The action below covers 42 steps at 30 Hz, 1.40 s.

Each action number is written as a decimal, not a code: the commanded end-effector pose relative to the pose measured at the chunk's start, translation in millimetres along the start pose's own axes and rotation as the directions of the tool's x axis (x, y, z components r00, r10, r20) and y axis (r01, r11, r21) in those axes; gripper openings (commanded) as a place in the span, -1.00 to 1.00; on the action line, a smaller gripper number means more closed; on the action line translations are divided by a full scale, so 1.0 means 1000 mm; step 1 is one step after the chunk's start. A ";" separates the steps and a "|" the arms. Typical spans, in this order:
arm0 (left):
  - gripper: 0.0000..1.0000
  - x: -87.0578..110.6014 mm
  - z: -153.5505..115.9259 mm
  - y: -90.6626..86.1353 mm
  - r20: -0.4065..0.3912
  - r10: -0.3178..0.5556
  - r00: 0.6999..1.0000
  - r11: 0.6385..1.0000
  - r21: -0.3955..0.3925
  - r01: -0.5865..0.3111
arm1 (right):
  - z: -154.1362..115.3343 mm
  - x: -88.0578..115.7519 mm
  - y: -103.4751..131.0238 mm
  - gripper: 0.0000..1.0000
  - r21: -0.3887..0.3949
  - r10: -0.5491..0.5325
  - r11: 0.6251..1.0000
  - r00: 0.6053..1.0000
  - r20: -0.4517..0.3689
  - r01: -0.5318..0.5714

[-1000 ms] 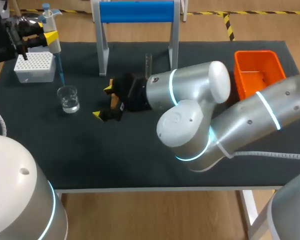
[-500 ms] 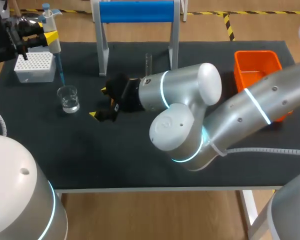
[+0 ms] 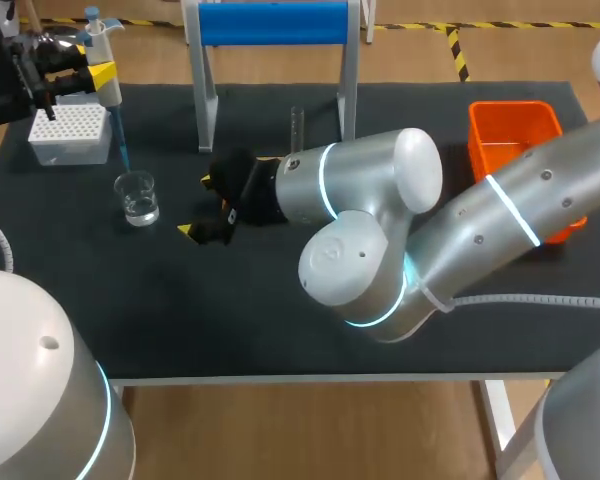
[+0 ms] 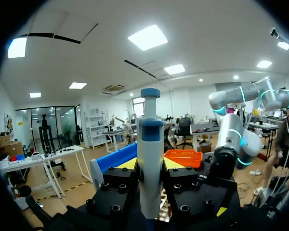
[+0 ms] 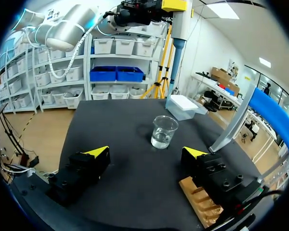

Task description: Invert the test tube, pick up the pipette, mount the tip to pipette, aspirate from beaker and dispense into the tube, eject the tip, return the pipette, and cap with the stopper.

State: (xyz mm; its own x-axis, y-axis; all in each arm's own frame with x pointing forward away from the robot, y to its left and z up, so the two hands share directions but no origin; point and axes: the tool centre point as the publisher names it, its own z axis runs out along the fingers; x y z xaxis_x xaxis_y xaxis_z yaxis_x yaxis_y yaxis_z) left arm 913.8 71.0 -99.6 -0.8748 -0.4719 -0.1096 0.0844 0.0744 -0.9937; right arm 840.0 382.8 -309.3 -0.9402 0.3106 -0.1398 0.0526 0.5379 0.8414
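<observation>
Pipette: upright at the far left of the worktop, blue plunger on top, clamped from both sides in the left hand. Points its slim blue tip down at the glass beaker. Cannot tell whether the tip reaches the clear liquid in the beaker's bottom. White tip box just beyond the beaker, toward the far left corner. Right hand low over the worktop, just right of the beaker and apart from it, fingers spread wide and turned toward the beaker. Test tube upright between the legs of the blue-topped stand, just beyond the right arm. Orange bin at the far right.
</observation>
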 end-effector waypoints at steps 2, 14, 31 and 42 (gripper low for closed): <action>-1.00 0.001 0.000 0.000 0.001 0.001 1.000 1.000 0.001 -0.001 | -0.001 0.000 0.000 1.00 -0.001 0.000 1.000 1.000 -0.002 0.000; -1.00 0.001 0.000 0.000 0.001 0.001 1.000 1.000 0.001 -0.001 | -0.001 0.000 0.000 1.00 -0.001 0.000 1.000 1.000 -0.002 0.000; -1.00 -0.003 0.001 0.017 0.008 -0.005 1.000 1.000 -0.012 0.005 | -0.001 0.000 0.000 1.00 -0.001 0.000 1.000 1.000 -0.002 0.000; -1.00 -0.007 0.002 0.038 0.007 -0.015 1.000 1.000 0.014 0.015 | -0.001 0.000 0.000 1.00 -0.001 0.000 1.000 1.000 -0.002 0.000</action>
State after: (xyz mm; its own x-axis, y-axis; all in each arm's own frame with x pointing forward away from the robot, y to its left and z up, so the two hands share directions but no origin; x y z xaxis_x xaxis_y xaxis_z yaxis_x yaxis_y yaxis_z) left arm 919.9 75.2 -130.7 -0.8688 -0.4861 -0.0938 0.0728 0.0620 -0.9954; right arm 839.7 382.3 -308.2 -0.9403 0.3103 -0.1401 0.0533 0.5404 0.8397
